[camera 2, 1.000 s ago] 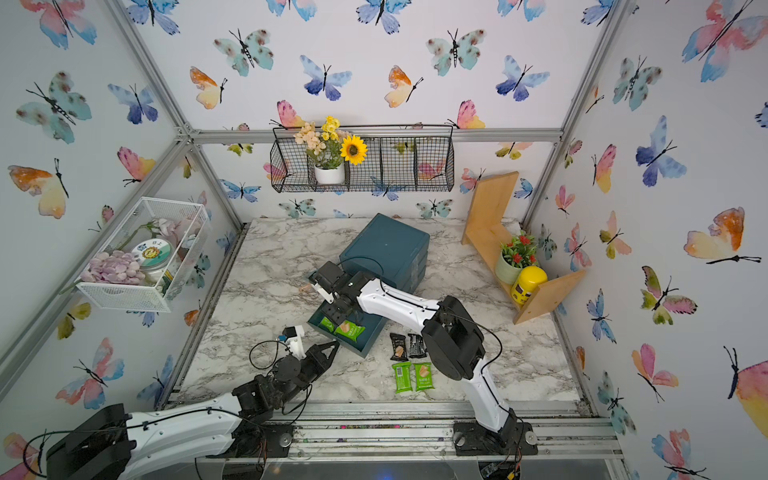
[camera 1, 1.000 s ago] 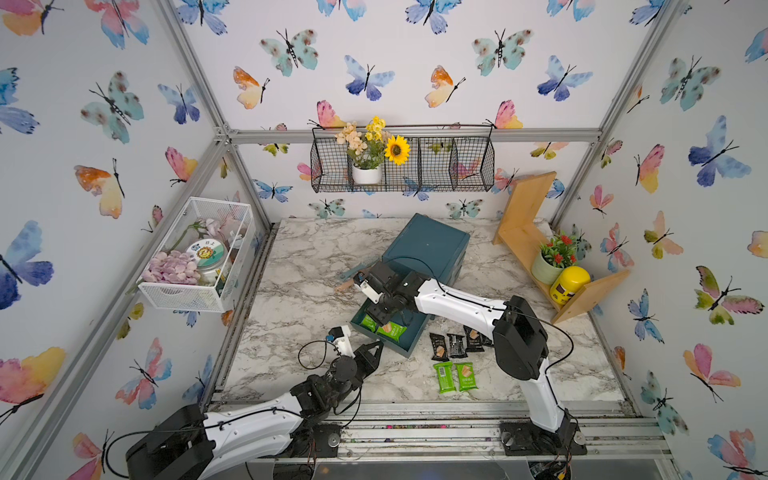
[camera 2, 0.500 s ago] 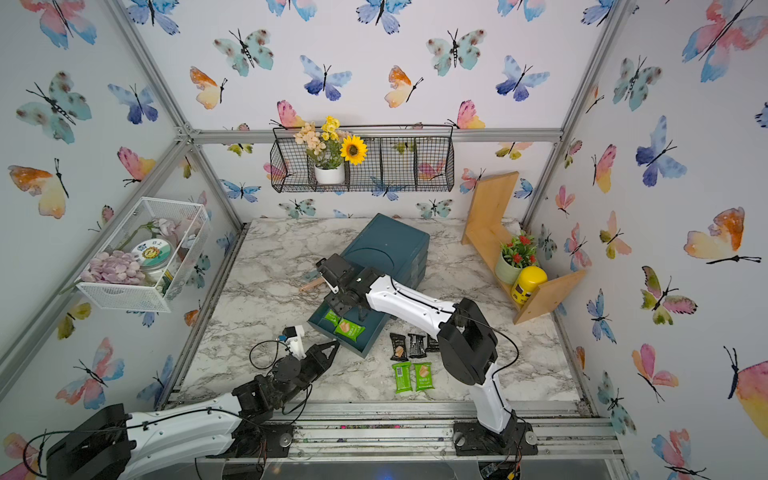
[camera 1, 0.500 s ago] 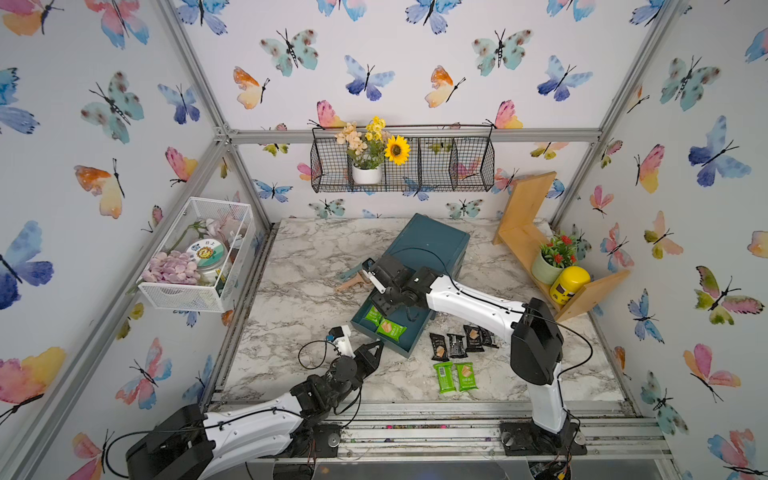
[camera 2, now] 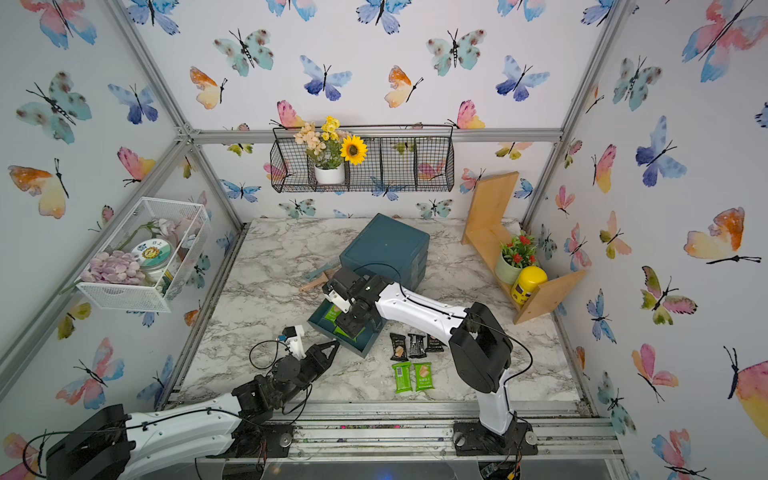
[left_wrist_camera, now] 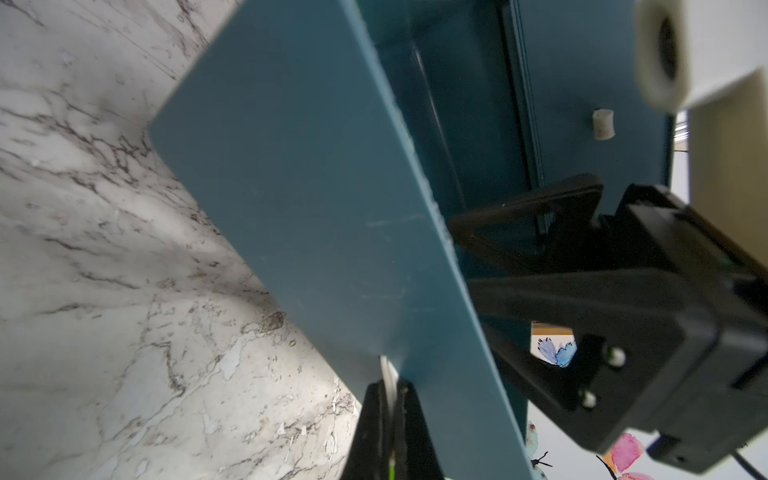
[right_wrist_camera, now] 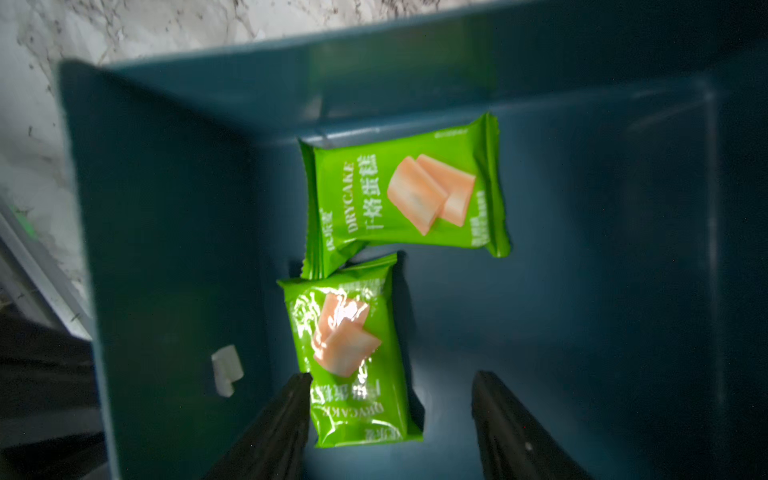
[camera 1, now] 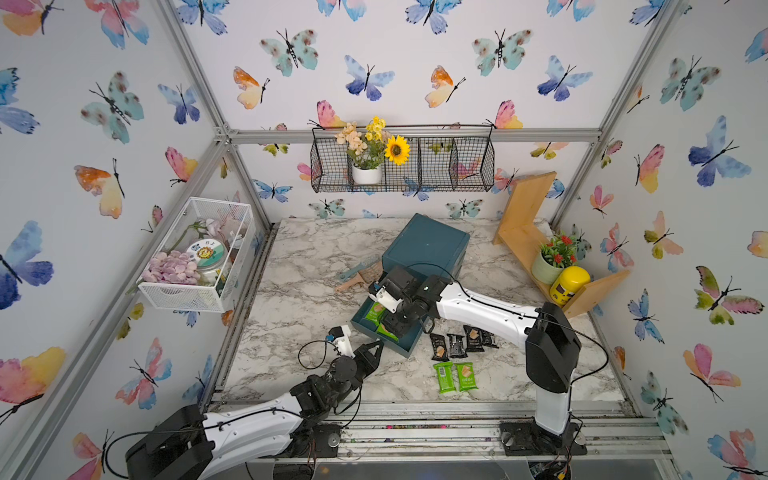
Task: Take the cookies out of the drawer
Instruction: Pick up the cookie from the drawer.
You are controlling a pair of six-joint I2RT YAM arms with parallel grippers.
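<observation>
In drawer [camera 1: 402, 351]: two cookies [right_wrist_camera: 409, 195], touching. Drawer pulled out before cabinet [camera 1: 426, 245]. On table [camera 1: 299, 299], right of drawer: row of cookies [camera 1: 456, 345]; another pair [camera 1: 455, 376] nearer front edge.

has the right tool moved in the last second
Yes. In a top view the right tool has come away from the teal cabinet, lower over the open drawer, nearer its green cookies.

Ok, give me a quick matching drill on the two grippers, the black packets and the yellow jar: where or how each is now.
1 left gripper
2 right gripper
3 black packets
4 jar

A on the shelf
B open over the drawer
C on the table
D shut on the drawer's tab

Pairs: 1-D, 2-B, 3-C, 4-A.
</observation>
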